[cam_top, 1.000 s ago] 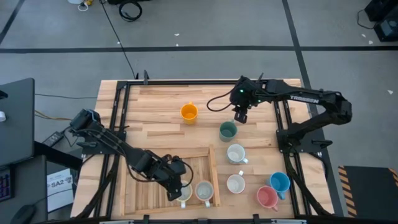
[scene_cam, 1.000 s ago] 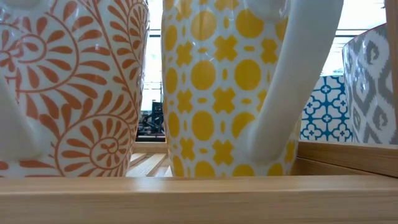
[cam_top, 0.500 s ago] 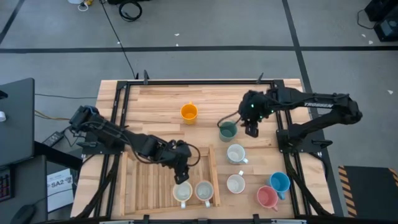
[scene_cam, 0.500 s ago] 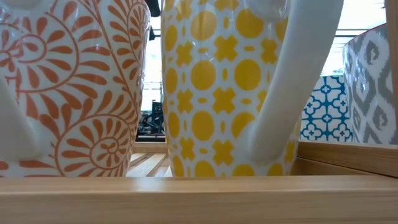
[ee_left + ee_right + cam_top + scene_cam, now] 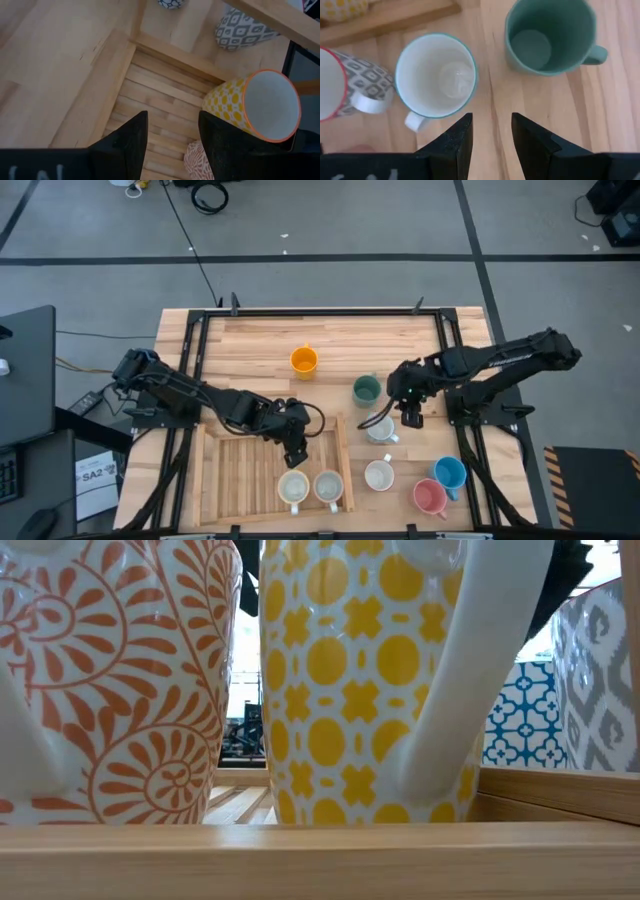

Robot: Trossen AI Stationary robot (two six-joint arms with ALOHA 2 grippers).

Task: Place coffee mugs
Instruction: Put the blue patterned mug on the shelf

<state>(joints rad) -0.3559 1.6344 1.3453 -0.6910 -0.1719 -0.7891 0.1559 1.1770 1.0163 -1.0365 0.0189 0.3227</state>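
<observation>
A pale butcher-block table [image 5: 250, 340] is standing on a grey floor, with a shallow slatted wooden tray [image 5: 240, 475] at its near edge. Two white patterned ceramic mugs [image 5: 311, 487] are already sitting upright in the tray's corner. Over the last second the left gripper [image 5: 295, 448] has been drawing back from them and is now hovering over the slats, its fingers parted and holding nothing, so that placement looks finished. The right gripper [image 5: 409, 412] has been swinging in from the far side; it is now hanging beside a white teal-rimmed mug [image 5: 379, 426] and the dark green glazed mug [image 5: 366, 390], jaws apart and empty, probably choosing its next pick. Both mugs are standing mouth-up, long axes vertical. The green mug's handle is pointing towards the table's far edge, the white one's towards the right arm's base.
</observation>
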